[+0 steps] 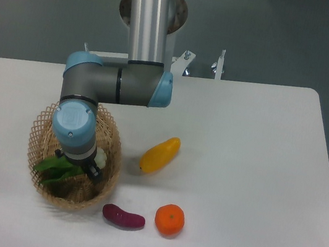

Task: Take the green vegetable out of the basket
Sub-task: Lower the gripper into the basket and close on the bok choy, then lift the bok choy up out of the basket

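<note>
1. Fixed camera view: the arm (117,83) reaches down into the basket (44,122) at the left of the table (254,150).
2. Gripper (85,167) is mostly hidden under the blue wrist joint; only two dark finger tips show, one on each side of the wrist. The fingers are spread; can't tell if they're pinching anything.
3. Green vegetable (57,168) lies inside the basket, leaves toward the left rim, whitish stalk end toward the right beside the gripper. Whether they touch is hidden.
4. Outside the basket: yellow fruit (160,155) to the right, purple piece (123,217) just beside the basket's front edge, orange (169,219) next to that.
5. Likely step: settling onto the stalk for a grasp; the vegetable is not lifted.
6. Risks, as a guess:
   - grabbing only floppy leaves, which could slip or tear on lifting;
   - fingers catching the open weave, dragging or tipping the basket;
   - pressing too low and jamming against the basket floor;
   - a basket shove could nudge the purple piece.
</note>
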